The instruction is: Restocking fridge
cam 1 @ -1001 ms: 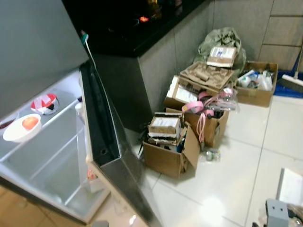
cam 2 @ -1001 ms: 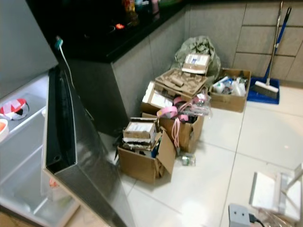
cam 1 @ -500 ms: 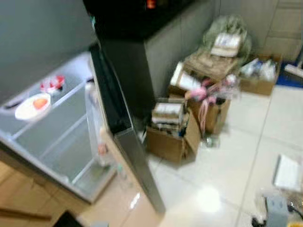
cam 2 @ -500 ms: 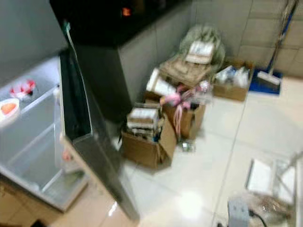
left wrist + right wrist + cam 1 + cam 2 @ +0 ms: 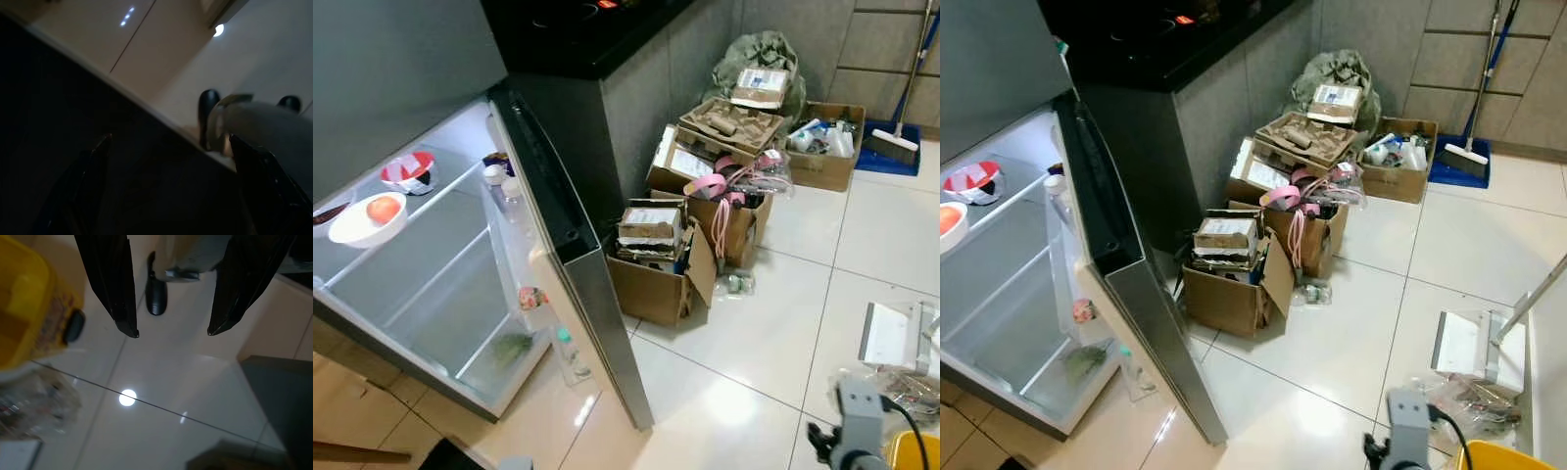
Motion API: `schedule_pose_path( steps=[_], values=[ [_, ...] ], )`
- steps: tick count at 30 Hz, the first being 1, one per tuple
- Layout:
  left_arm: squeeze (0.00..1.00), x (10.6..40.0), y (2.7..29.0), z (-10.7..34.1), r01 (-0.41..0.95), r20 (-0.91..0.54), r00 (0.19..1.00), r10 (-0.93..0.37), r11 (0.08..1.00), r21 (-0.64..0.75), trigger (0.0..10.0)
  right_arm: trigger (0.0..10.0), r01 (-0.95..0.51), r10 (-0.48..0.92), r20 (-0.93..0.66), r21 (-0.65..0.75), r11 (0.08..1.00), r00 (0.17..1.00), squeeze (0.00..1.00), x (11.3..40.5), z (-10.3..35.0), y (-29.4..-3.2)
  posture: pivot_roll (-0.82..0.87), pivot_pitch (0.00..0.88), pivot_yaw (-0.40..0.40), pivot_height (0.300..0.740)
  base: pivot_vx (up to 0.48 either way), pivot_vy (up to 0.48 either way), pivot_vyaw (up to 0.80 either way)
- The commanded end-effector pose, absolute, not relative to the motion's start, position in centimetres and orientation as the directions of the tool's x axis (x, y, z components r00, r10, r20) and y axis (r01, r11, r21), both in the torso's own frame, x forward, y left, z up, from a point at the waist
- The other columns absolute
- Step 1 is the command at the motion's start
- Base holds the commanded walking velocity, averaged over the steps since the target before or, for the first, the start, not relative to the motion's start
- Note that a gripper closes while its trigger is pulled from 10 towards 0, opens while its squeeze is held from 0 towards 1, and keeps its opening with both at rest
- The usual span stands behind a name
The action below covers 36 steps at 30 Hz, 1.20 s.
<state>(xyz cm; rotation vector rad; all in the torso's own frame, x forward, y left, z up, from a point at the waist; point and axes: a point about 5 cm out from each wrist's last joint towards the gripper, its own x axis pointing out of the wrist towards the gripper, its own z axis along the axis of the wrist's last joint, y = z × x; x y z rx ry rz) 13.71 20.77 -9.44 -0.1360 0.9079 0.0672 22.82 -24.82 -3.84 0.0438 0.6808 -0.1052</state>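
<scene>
The fridge (image 5: pixel 421 284) stands open on the left, its door (image 5: pixel 570 257) swung out toward the near floor; a bowl (image 5: pixel 367 217) holding an orange fruit sits on the upper shelf. Both grippers are moving over the tiles: the right gripper (image 5: pixel 171 330) has its fingers spread wide and empty, and the left gripper (image 5: pixel 171 161) is also parted, holding nothing. A yellow container (image 5: pixel 29 303) sits near right. Best to fetch stock from there first, keeping well clear of the door edge and the cardboard boxes (image 5: pixel 656 269)
</scene>
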Motion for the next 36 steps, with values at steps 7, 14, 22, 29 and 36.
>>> schedule_pose_path(
  steps=[7, 14, 22, 29, 36],
  values=[
    [0.00, 12.3, 21.8, -9.7, -0.117, -0.803, 0.596, 0.019, 0.991, -0.063, 10.0, 10.0, 0.001, 0.017, -0.639, 0.028, 1.000, 0.769, 0.00, 23.1, -4.2, -22.8, -0.08, 0.130, 0.115, 0.730, 0.000, 0.000, 0.80],
    [0.00, 12.3, 21.7, -9.6, -0.105, -0.800, 0.600, -0.014, 0.990, -0.096, 10.0, 10.0, -0.081, 0.101, -0.617, 0.061, 0.995, 0.781, 0.00, 23.2, -4.0, -21.7, -0.08, 0.135, 0.116, 0.730, 0.000, 0.000, 0.80],
    [0.00, 20.5, 19.6, -6.4, 0.005, -0.691, 0.721, -0.053, 0.997, -0.071, 10.0, 10.0, -0.097, 0.100, -0.610, 0.038, 0.995, 0.786, 0.00, 23.2, -4.0, -21.6, -0.08, 0.130, 0.122, 0.730, 0.000, 0.000, 0.80],
    [0.00, 20.8, 19.7, -6.6, -0.034, -0.714, 0.699, -0.037, 0.996, -0.085, 10.0, 10.0, -0.097, 0.039, -0.590, -0.067, 0.993, 0.807, 0.00, 23.8, -3.3, -22.7, -0.08, 0.107, 0.070, 0.730, 0.000, 0.000, 0.40],
    [0.00, 22.1, 18.7, -5.8, -0.059, -0.682, 0.728, -0.064, 0.986, -0.155, 10.0, 10.0, -0.122, 0.034, -0.563, -0.119, 0.985, 0.826, 0.00, 25.2, -2.1, -23.3, -0.09, 0.098, 0.029, 0.730, 0.000, 0.000, 0.00]
  ],
)
